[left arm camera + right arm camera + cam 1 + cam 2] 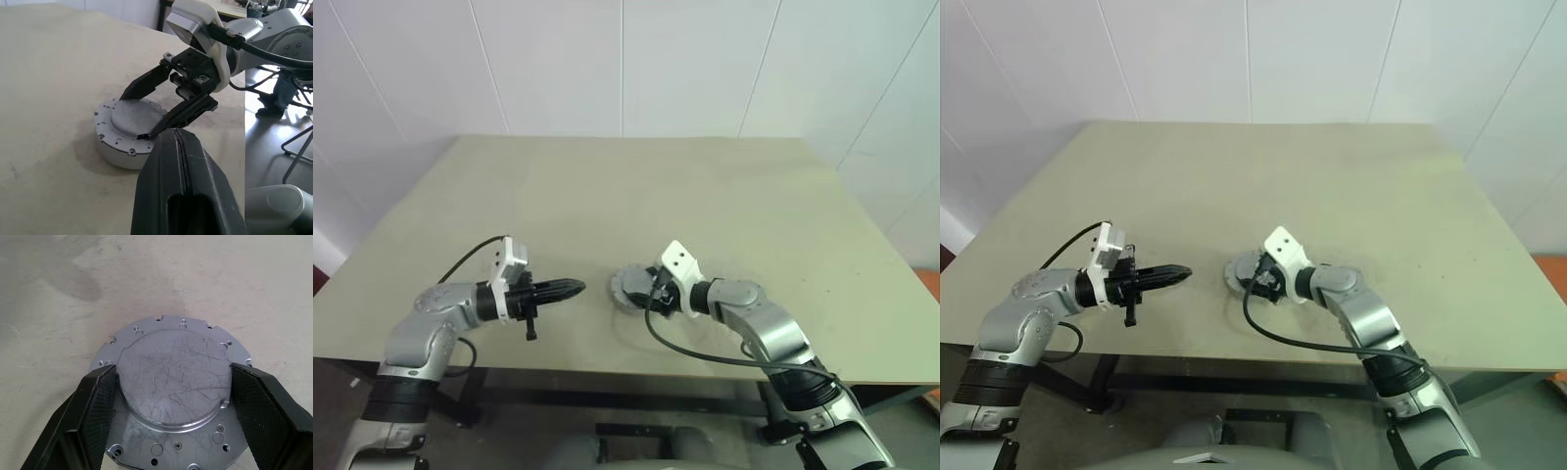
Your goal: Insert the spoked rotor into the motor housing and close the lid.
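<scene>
A round grey metal unit stands near the table's front edge. Its top is the lid, a flanged plate with screw holes and a raised, scratched centre. The low pale round wall under it is the motor housing, and its inside is covered. The spoked rotor is hidden. My right gripper reaches over the unit from its right. One finger sits on each side of the raised centre, touching its rim. My left gripper hangs a short way left of the unit, pointing at it, shut and empty.
The beige table stretches bare behind and to both sides of the unit. A black cable loops from my right wrist over the front edge. White wall panels stand behind the table.
</scene>
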`<state>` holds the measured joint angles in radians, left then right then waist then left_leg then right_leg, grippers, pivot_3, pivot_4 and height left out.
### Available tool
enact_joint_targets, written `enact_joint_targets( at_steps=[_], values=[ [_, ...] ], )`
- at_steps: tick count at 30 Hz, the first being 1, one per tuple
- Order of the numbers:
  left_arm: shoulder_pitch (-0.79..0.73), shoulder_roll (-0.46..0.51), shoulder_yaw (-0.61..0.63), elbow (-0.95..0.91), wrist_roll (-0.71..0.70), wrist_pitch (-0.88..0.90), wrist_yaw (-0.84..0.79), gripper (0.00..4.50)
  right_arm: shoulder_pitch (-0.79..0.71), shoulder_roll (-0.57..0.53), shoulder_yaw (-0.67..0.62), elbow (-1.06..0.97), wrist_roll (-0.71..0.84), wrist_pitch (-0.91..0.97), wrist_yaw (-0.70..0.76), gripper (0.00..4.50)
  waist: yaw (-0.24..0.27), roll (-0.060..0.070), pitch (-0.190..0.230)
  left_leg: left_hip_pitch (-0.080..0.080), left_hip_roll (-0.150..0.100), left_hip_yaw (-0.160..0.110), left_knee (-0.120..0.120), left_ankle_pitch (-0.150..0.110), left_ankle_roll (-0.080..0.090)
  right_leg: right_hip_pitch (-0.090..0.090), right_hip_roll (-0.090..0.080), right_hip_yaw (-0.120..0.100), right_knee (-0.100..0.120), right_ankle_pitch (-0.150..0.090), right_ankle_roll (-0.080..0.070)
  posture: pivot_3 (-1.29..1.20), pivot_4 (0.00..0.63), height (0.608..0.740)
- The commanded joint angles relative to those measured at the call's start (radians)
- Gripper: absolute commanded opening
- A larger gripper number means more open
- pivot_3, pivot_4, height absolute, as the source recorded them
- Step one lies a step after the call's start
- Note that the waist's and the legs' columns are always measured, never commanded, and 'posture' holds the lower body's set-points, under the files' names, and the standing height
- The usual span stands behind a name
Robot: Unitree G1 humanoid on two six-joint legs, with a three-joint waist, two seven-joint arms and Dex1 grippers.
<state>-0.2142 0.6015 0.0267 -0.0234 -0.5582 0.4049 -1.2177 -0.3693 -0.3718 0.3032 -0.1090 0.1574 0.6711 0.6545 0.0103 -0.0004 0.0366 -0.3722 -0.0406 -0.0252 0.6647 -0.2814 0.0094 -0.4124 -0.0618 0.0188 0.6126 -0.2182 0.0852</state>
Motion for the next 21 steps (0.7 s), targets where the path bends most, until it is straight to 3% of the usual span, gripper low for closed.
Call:
enact_joint_targets(
  at_steps=[1, 7, 21],
  values=[
    [-0.027, 0.004, 0.01, -0.014, -0.005, -0.01, -0.003, 0.0, 0.0, -0.041, 0.015, -0.007, -0.022, 0.022, 0.019, 3.22, 0.001, 0.0, 0.0, 0.0, 0.0, 0.0, 0.0, 0.0, 0.0, 0.0, 0.0, 0.0, 0.0, 0.0, 0.0, 0.0, 0.0, 0.74],
    [-0.03, 0.001, 0.004, -0.009, -0.003, -0.011, -0.003, 0.0, 0.022, -0.1, 0.074, -0.036, -0.019, 0.078, 0.077, 3.22, 0.004, 0.0, 0.0, 0.0, -0.001, 0.0, 0.0, 0.0, 0.0, 0.001, -0.001, 0.0, -0.002, -0.001, 0.001, 0.0, 0.0, 0.74],
    [-0.061, -0.04, -0.034, 0.024, 0.035, -0.029, 0.007, 0.0, 0.011, -0.104, 0.104, 0.008, -0.044, 0.15, 0.028, 3.22, 0.005, -0.001, -0.001, 0.0, -0.001, -0.001, 0.0, -0.001, 0.002, 0.003, -0.003, -0.001, -0.004, -0.002, 0.003, 0.0, 0.0, 0.74]
  ],
)
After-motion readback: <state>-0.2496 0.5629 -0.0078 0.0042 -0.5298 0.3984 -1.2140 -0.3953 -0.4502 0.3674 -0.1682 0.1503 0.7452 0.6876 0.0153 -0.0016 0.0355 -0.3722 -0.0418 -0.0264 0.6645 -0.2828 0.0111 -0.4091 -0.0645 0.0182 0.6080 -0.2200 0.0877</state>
